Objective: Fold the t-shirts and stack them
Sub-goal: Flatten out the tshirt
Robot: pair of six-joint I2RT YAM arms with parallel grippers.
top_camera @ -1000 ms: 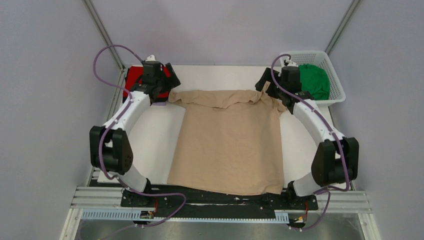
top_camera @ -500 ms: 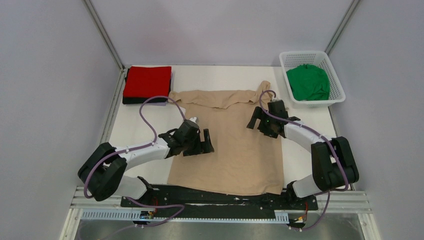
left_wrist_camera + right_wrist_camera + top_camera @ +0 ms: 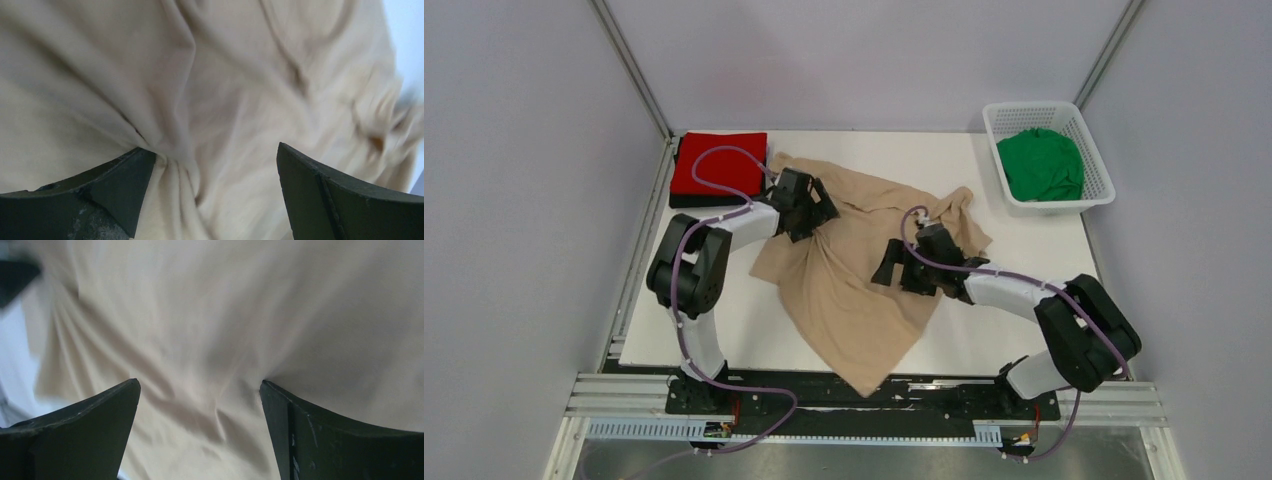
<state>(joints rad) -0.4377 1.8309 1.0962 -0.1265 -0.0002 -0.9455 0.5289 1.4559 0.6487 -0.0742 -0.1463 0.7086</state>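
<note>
White table (image 3: 714, 320) inside pale grey walls (image 3: 524, 150) — rumpled beige t-shirt (image 3: 854, 290) lies across it, left gripper (image 3: 812, 212) and right gripper (image 3: 902, 272) both spread wide on the cloth.

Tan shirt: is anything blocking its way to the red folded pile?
No object lies between the tan shirt and the red folded pile; they nearly touch. Only the left arm's purple cable loops above the pile.

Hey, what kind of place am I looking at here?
Probably a robotics lab cell: a white table boxed in by plain grey walls, left arm and right arm bolted to a metal rail, a tan shirt and basket as props.
</note>
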